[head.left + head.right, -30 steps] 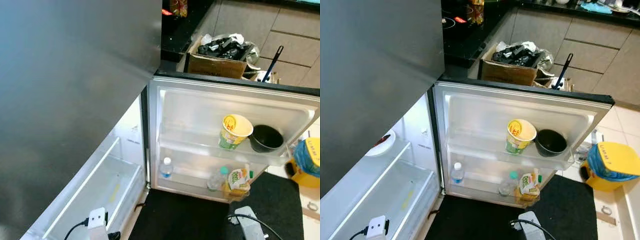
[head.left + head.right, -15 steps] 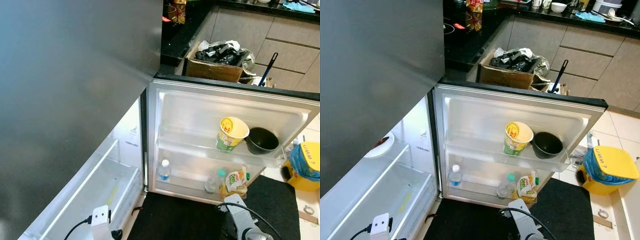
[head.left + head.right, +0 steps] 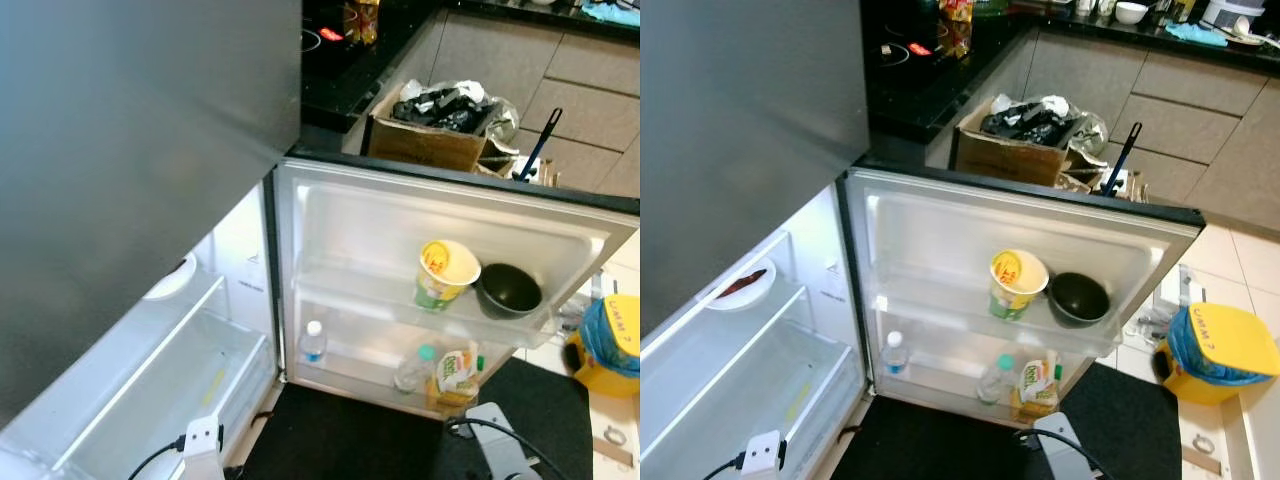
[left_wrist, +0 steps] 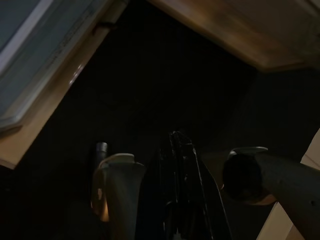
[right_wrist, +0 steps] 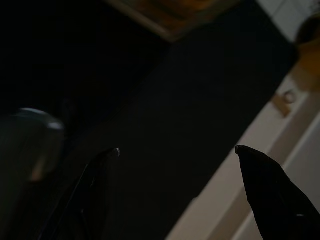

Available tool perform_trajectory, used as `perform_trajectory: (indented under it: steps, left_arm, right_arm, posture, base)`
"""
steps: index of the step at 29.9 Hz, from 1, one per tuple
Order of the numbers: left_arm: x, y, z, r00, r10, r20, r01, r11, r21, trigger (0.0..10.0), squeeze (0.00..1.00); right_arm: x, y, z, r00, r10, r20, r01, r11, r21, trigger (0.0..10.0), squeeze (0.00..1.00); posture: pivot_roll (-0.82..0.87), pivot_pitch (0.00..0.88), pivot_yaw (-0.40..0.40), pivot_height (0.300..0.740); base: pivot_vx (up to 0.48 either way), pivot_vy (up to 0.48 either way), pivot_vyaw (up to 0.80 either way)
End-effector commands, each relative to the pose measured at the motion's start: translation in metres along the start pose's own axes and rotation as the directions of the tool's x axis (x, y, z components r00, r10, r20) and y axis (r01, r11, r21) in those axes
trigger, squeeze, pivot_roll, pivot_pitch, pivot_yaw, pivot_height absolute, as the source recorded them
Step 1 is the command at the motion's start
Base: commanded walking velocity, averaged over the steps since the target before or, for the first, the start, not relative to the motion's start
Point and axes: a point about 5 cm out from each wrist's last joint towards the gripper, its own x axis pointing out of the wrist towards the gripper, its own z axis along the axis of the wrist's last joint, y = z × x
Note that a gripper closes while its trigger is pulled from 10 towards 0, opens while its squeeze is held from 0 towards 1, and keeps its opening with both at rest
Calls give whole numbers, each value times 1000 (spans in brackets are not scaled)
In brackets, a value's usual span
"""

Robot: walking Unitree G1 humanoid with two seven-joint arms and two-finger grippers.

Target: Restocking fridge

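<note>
Open fridge door (image 3: 940, 215) swung wide, leaving the compartment at left reachable, with bare shelf (image 3: 700, 345) and drawer (image 3: 760, 400) space below a plate (image 3: 738, 285) at the back. Upper door rack (image 3: 970, 310) free at its left half, blocked at right by a paper cup (image 3: 1014, 283) touching a black bowl (image 3: 1078, 298). Lower rack crowded by a small bottle (image 3: 894, 352), a second bottle (image 3: 996, 378) and a carton (image 3: 1038, 383), with a gap between the two bottles.

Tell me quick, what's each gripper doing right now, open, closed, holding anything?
Left gripper: hanging low in the dark, closed, holding nothing.
Right gripper: open, holding nothing, above the black mat.
</note>
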Motion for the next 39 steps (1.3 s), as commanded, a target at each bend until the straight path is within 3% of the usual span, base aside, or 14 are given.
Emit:
perform_trajectory:
  steps: [1, 17, 31, 39]
  left_arm:
    - [-4, 4, -11, 999, 17, -29, -17, 1000, -19, 10000, 0]
    - [0, -2, -4, 1000, 7, -23, -8, 1000, -11, 10000, 0]
    - [0, -2, -9, 999, 8, -45, -8, 1000, 0, 10000, 0]
    - [-4, 5, -15, 997, 31, -77, -30, 1000, 9, 10000, 0]
  right_arm:
    - [0, 3, -3, 1000, 2, -17, -1, 1000, 24, 10000, 0]
    - [-1, 2, -11, 999, 21, -40, -20, 999, 36, 10000, 0]
    - [-1, 4, -7, 998, 63, -12, -63, 998, 20, 10000, 0]
    - [-2, 6, -12, 997, 69, -20, -68, 997, 37, 10000, 0]
  posture:
    - [-14, 0, -69, 740]
    - [-30, 0, -56, 740]
    - [-38, 0, -62, 740]
    - [-46, 0, -60, 740]
  base:
    - [0, -439, 0]
    - [0, -450, 0]
    - [0, -457, 744]
    - [0, -458, 0]
